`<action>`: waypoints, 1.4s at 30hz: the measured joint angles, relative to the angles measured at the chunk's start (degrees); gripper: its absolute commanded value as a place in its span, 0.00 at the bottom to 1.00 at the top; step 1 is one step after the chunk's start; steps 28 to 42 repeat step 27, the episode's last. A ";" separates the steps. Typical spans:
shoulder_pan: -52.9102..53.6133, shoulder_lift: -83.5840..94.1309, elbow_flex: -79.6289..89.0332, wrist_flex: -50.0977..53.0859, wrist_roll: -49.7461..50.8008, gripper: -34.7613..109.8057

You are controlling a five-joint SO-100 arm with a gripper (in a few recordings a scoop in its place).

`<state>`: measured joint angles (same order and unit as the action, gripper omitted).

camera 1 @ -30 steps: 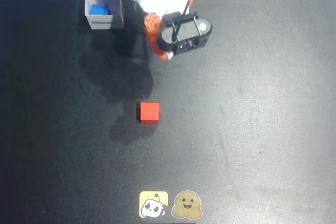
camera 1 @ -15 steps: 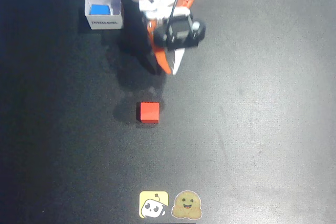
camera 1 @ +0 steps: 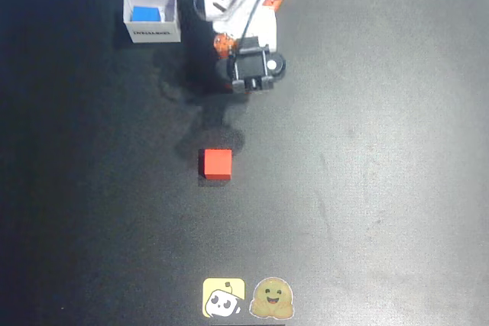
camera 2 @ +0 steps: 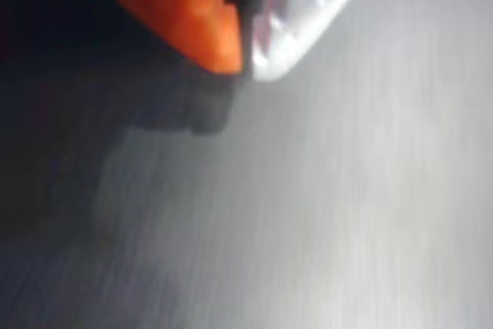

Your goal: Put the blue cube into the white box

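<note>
The blue cube (camera 1: 144, 14) lies inside the white box (camera 1: 155, 32) at the upper left of the overhead view; dark print runs along the box's near wall. My gripper (camera 2: 246, 63) is shut with nothing in it: in the wrist view the orange finger (camera 2: 192, 13) and the white finger (camera 2: 308, 13) meet tip to tip over blurred dark table. From overhead, the arm (camera 1: 248, 62) hangs right of the box, its fingers hidden under the wrist.
A red cube (camera 1: 216, 163) sits alone on the dark mat (camera 1: 367, 158), below the arm. Two stickers, a yellow one (camera 1: 223, 298) and a tan one (camera 1: 273, 298), lie at the bottom edge.
The arm has come down toward the table, turning from slanted to nearly straight down the picture. The blue cube has stayed in the box.
</note>
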<state>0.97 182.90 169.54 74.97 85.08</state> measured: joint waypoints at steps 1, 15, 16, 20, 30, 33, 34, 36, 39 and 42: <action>0.00 0.35 0.00 0.62 0.00 0.24; 0.00 0.00 0.00 1.32 0.00 0.24; 0.00 0.00 0.00 1.32 0.00 0.24; 0.00 0.00 0.00 1.32 0.00 0.24; 0.00 0.00 0.00 1.32 0.00 0.24; 0.00 0.00 0.00 1.32 0.00 0.24; 0.00 0.00 0.00 1.32 0.00 0.24; 0.00 0.00 0.00 1.32 0.00 0.24; 0.00 0.00 0.00 1.32 0.00 0.24; 0.00 0.00 0.00 1.32 0.00 0.24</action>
